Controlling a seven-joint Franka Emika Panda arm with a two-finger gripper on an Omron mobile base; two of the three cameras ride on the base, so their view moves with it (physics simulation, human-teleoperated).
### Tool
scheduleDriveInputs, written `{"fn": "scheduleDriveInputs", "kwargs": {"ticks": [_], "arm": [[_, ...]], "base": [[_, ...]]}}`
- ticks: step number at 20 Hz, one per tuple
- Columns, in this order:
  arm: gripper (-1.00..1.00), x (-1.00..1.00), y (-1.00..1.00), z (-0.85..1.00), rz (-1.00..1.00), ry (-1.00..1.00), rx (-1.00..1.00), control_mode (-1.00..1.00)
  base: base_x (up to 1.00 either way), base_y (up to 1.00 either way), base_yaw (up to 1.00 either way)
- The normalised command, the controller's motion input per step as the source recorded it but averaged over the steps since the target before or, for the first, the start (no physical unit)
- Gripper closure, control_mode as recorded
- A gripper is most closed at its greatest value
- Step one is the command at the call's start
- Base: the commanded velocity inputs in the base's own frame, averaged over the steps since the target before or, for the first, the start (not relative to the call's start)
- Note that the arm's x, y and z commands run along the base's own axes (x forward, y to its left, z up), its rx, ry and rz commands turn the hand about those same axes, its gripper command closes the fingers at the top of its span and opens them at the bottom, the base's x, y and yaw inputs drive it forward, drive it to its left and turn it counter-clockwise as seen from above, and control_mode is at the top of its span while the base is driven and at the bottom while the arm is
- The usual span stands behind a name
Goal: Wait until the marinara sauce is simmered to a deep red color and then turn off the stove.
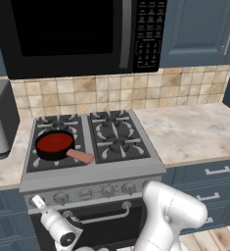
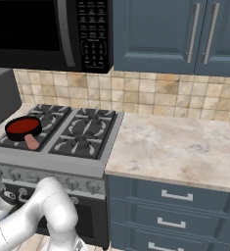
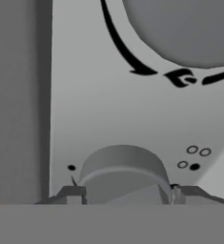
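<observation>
Here, in the hand view, a round knob (image 3: 124, 174) on the front panel of the stove (image 1: 94, 182) sits between my gripper (image 3: 127, 195) fingertips (image 3: 71, 194), one tip on each flank. The jaws stand wide about it; I cannot tell whether the pads touch its rim. A second, larger knob (image 3: 189, 28) lies ahead of the jaws and to one side. The marinara sauce (image 1: 54, 142) fills a small black pan (image 1: 48, 153) on the stove's front left burner, well above the jaws, and reads deep red. I judge the knob rigid, smooth and likely slippery: it should be pinched across its widest part, squarely, and turned without side load. The pan needs no handling.
</observation>
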Motion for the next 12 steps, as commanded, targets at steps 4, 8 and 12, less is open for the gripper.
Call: {"fn": "scheduleDriveInputs", "kwargs": {"ticks": [4, 8, 12], "arm": [[1.0, -0.31, 0.03, -0.19, -0.28, 0.0, 0.32, -1.0], [1.0, -0.25, 0.07, -0.19, -0.3, 0.0, 0.31, -1.0], [1.0, -0.09, 0.13, -0.13, -0.3, 0.0, 0.25, -1.0]], "base": [[0.0, 0.0, 0.0], [0.0, 0.0, 0.0], [0.0, 0.0, 0.0]]}}
